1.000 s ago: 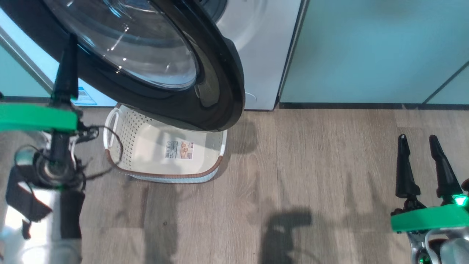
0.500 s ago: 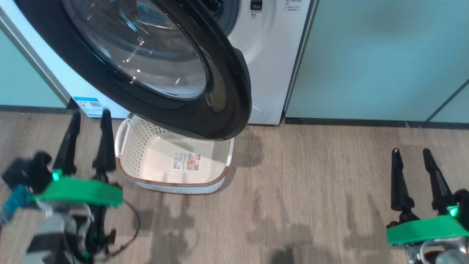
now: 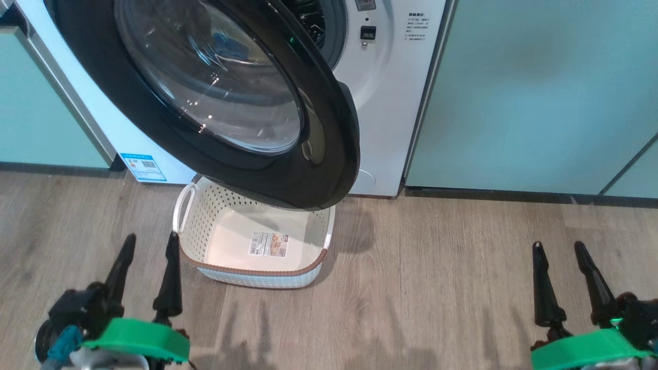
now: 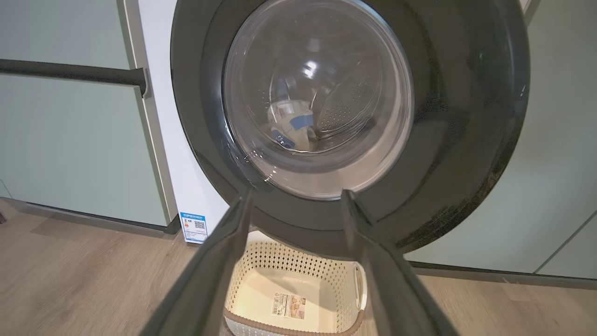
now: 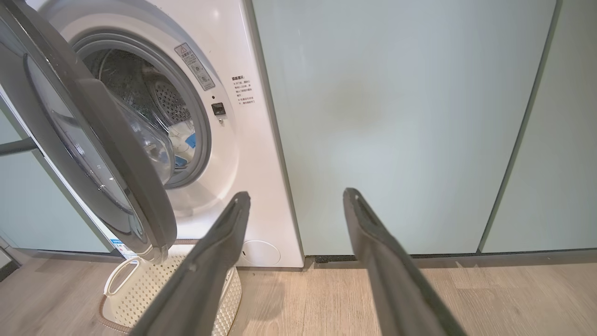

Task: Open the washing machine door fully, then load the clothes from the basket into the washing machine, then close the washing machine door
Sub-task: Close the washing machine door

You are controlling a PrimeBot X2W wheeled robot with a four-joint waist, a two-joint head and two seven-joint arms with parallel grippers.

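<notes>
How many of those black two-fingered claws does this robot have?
2. The left gripper hovers low beside the basket; the right gripper hovers over the floor, right of the washing machine. Both stand open, holding nothing.

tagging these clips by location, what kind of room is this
Probably a home laundry nook or utility area: a white front-loading washing machine is built in between pale green cabinets. A small cream laundry basket sits on wood-look flooring beneath its open door.
</notes>
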